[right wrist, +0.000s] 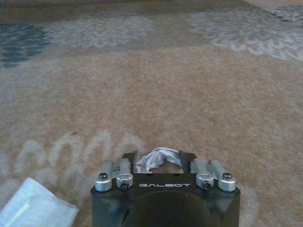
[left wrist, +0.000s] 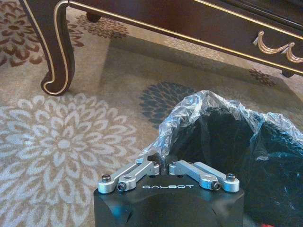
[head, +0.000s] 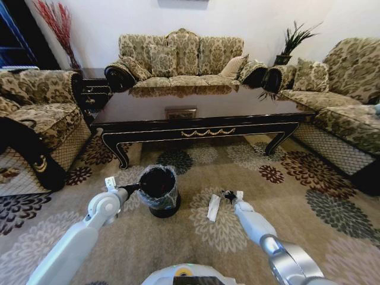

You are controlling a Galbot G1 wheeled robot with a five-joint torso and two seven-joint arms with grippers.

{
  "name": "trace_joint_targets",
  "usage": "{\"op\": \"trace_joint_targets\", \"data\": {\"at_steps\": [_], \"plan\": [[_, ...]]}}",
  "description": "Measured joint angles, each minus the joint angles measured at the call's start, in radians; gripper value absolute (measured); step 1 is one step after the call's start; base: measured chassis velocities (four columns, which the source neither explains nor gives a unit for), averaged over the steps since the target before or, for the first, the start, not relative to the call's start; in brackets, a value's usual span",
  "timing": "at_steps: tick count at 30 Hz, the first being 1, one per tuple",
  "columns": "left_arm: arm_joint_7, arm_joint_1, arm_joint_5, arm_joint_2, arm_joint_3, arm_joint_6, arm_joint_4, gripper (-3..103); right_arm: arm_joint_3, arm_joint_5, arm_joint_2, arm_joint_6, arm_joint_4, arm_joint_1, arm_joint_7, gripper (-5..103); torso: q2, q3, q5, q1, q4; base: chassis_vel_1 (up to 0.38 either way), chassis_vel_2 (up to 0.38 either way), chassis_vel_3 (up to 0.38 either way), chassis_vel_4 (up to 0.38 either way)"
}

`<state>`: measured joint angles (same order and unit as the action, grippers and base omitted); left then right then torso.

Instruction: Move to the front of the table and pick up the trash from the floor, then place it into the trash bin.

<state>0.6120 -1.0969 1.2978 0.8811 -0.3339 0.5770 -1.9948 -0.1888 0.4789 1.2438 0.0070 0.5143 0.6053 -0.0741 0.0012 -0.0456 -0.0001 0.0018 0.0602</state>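
The black trash bin (head: 159,191) with its crinkled clear liner (left wrist: 199,106) stands on the patterned floor (head: 332,178) in front of the dark table (head: 196,110). My left gripper (head: 133,189) is shut on the bin's left rim, fingertips pinching the liner (left wrist: 161,160). My right gripper (head: 228,195) is low over the carpet to the right of the bin. Its fingers close on a small crumpled white piece of trash (right wrist: 158,158). A white oblong wrapper (head: 214,208) lies flat on the carpet just beside this gripper, also seen as the wrapper (right wrist: 33,210) in the right wrist view.
The table's curved leg (left wrist: 54,52) stands a little beyond the bin. Sofas ring the carpet: one on the left (head: 35,119), one behind the table (head: 181,59), one on the right (head: 344,101). Open carpet lies right of the gripper.
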Motion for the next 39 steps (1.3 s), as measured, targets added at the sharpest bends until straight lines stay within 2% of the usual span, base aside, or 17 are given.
{"op": "trace_joint_targets", "data": {"at_steps": [4,6,9,10,13,19,22,24,26,28,32,39], "plan": [[0.000,0.001,0.000,0.000,0.000,-0.004,-0.001,4,-0.002,-0.006,-0.007,0.004,0.000,0.007,0.003,30,0.000,0.000,0.0000,0.000,-0.0001,0.000,0.000,0.000,0.000],[0.000,0.001,0.000,0.000,0.000,-0.004,-0.001,4,-0.002,-0.007,-0.007,0.005,0.000,0.009,0.004,30,0.000,0.000,0.0000,0.000,-0.0001,0.000,0.000,0.000,0.000],[0.001,-0.001,-0.002,0.000,-0.001,-0.006,-0.004,4,-0.003,-0.008,-0.007,0.005,0.004,0.014,0.005,14,0.000,0.000,0.0001,0.000,-0.0001,0.000,0.000,0.000,0.000],[0.001,-0.001,-0.002,0.000,-0.001,-0.006,-0.004,4,-0.003,-0.008,-0.007,0.005,0.004,0.014,0.005,14,0.000,0.000,0.0001,0.000,-0.0001,0.000,0.000,0.000,0.000],[0.001,-0.002,-0.008,0.000,-0.002,-0.006,-0.007,4,-0.003,-0.008,-0.009,0.005,0.020,0.019,0.010,2,0.000,0.000,0.0001,0.000,-0.0001,0.000,0.000,0.000,0.000],[0.001,-0.001,-0.012,-0.002,0.009,-0.006,-0.014,4,0.002,0.022,-0.035,-0.013,0.100,0.045,0.028,0,0.000,0.000,0.0003,0.000,-0.0003,0.000,0.000,0.000,0.000],[-0.001,0.017,-0.022,0.001,0.046,-0.005,-0.014,4,0.014,0.068,-0.113,-0.047,0.259,0.101,0.055,0,0.000,0.000,-0.0002,0.000,0.0002,0.000,0.000,0.000,0.000],[-0.003,0.022,-0.026,0.003,0.054,-0.005,-0.012,4,0.015,0.078,-0.129,-0.054,0.292,0.115,0.060,0,0.000,0.000,0.0000,0.000,0.0002,0.000,0.000,0.000,0.000],[-0.004,0.043,-0.030,0.010,0.083,-0.004,-0.005,4,0.013,0.115,-0.181,-0.075,0.415,0.177,0.078,0,0.000,0.000,0.0001,0.000,0.0000,0.000,0.000,0.000,0.000],[-0.004,0.048,-0.030,0.011,0.089,-0.004,-0.004,4,0.011,0.124,-0.191,-0.080,0.442,0.192,0.082,0,0.000,0.000,0.0001,0.000,0.0000,0.000,0.000,0.000,0.000],[-0.004,0.070,-0.034,0.020,0.136,-0.001,-0.002,4,-0.005,0.177,-0.249,-0.105,0.622,0.284,0.109,0,0.000,0.000,0.0003,0.000,0.0000,0.000,0.000,0.000,0.000],[-0.009,0.083,-0.054,0.017,0.203,0.001,-0.011,4,-0.039,0.215,-0.303,-0.119,0.817,0.378,0.137,0,0.000,0.000,0.0001,0.000,-0.0003,0.000,0.000,0.000,0.000]]}}
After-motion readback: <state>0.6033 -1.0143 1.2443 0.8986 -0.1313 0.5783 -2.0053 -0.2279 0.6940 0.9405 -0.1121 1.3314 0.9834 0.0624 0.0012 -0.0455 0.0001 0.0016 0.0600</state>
